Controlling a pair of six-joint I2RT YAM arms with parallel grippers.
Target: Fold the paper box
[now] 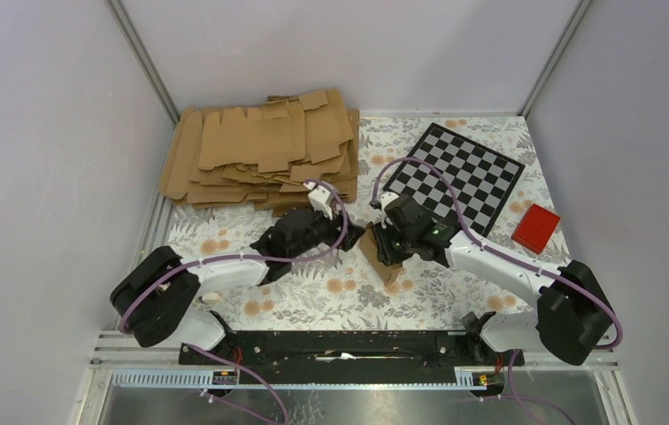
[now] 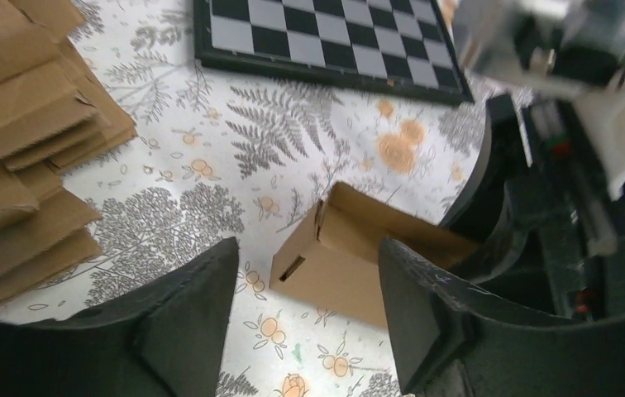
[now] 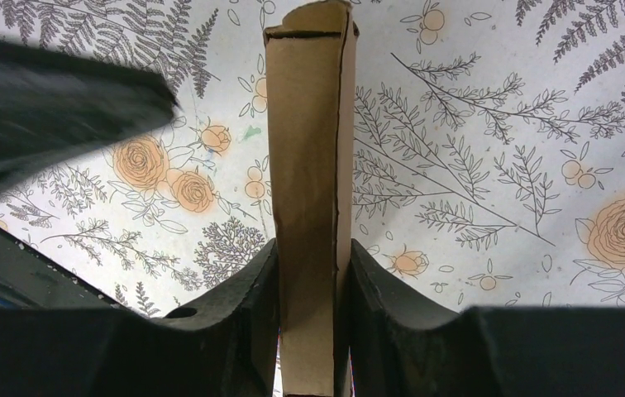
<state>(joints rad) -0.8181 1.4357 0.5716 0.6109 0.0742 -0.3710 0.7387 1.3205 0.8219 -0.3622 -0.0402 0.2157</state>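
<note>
One small paper box (image 3: 309, 190), a partly folded piece of kraft card, is clamped between the fingers (image 3: 247, 306) of my right gripper (image 3: 309, 322). That gripper is closed down to the box's narrow width, pressing on its two broad faces, and the free end sticks out past my fingertips over the floral tablecloth (image 3: 491, 165). I judge it very light and stiff only along its creases. The walls are thin card that would bow or crush under a harder squeeze, and the smooth faces could slide in my pads if pushed endwise. The best hold, I think, is flat on the broad panels near a folded edge, leaving the open end and its flaps free. My left gripper (image 2: 307, 277) stands wide apart with nothing in it, and the box's open mouth is just ahead of its fingertips; a flap could be pressed in there. Farther out, the pile of flat cardboard blanks (image 1: 260, 150) lies beyond my left jaws, the chessboard (image 1: 464, 173) beyond my right, and the red block (image 1: 536, 228) well off to the right jaws' outer side.
</note>
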